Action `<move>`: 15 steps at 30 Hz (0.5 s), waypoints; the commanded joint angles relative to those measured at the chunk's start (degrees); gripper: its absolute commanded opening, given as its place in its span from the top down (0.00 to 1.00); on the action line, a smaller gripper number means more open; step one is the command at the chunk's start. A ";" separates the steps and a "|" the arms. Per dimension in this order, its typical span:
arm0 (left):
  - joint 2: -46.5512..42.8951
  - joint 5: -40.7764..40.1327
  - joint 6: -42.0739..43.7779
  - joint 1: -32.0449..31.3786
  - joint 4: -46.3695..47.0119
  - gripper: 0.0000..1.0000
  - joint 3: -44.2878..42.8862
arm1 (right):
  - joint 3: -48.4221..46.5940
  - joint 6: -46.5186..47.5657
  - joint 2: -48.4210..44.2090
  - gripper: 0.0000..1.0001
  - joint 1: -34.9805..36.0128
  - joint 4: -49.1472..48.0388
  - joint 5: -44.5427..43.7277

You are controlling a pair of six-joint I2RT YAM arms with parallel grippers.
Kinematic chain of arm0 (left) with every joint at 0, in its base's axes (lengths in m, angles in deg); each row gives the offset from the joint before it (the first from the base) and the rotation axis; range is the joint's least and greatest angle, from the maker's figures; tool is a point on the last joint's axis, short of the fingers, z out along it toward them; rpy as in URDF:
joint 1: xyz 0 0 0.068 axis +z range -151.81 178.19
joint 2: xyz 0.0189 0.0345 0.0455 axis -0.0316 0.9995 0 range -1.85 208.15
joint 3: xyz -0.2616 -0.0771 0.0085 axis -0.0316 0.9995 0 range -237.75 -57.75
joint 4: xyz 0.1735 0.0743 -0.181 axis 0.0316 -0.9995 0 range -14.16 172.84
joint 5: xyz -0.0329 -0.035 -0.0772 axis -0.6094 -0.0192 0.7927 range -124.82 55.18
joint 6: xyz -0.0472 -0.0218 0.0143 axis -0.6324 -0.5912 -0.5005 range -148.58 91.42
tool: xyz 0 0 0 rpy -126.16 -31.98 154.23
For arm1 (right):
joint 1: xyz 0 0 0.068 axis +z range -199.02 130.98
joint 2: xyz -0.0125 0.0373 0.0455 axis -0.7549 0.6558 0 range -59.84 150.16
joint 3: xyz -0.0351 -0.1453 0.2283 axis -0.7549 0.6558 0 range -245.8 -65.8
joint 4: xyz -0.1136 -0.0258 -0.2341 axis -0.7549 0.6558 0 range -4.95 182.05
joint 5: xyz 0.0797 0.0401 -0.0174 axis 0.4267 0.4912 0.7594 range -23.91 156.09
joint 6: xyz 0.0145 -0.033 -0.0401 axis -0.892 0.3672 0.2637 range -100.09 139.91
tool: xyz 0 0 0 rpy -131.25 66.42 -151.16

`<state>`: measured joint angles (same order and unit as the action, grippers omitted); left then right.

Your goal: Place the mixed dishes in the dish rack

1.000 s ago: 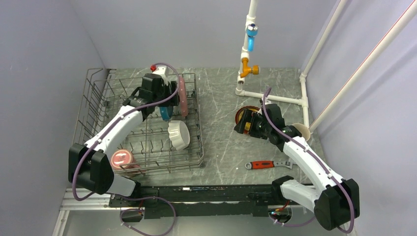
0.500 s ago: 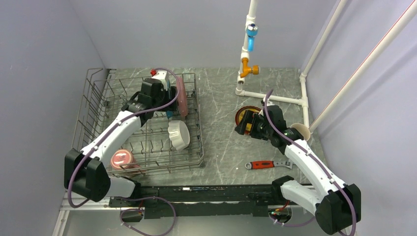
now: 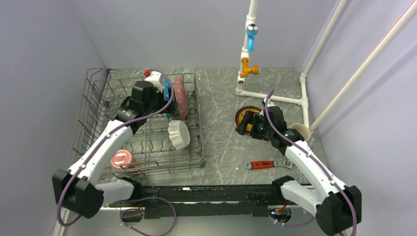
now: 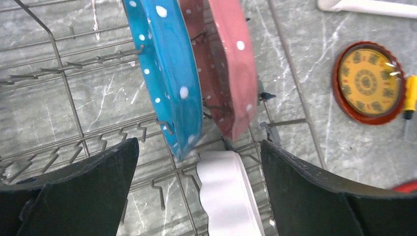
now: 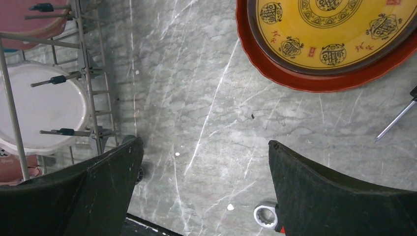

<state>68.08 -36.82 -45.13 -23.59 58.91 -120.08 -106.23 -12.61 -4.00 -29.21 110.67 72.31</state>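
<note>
The dish rack (image 3: 87, 114) stands at the left. In it a blue plate (image 3: 167, 94) and a pink scalloped plate (image 3: 180, 96) stand upright side by side. A white scalloped bowl (image 3: 178, 134) and a pink mug (image 3: 122, 160) are in it too. My left gripper (image 3: 156, 103) is open and empty, just left of the blue plate (image 4: 169, 73). The red-brown plate (image 3: 244, 113) lies on the table, partly under my right gripper (image 3: 245, 124), which is open and empty. The plate's yellow centre shows in the right wrist view (image 5: 334, 44). A cream cup (image 3: 301, 132) sits by the right arm.
A red-handled wrench (image 3: 268, 164) lies on the table in front of the right arm, its ring end (image 5: 265, 216) by my right finger. A yellow screwdriver (image 4: 409, 91) lies beside the red-brown plate. White pipes (image 3: 275, 97) stand behind it.
My left gripper has let go of the blue plate and drawn back to the left. The blue plate now stands in the rack beside the pink plate. The right arm has barely moved.
</note>
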 commanded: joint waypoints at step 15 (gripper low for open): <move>-37.69 -2.80 14.50 -0.02 12.02 0.00 10.00 | -6.18 -3.81 11.87 0.00 0.15 -0.39 -20.26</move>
<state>35.85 -36.40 -35.43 -23.59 61.45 -117.50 -107.01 -13.44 3.28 -29.12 109.93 63.85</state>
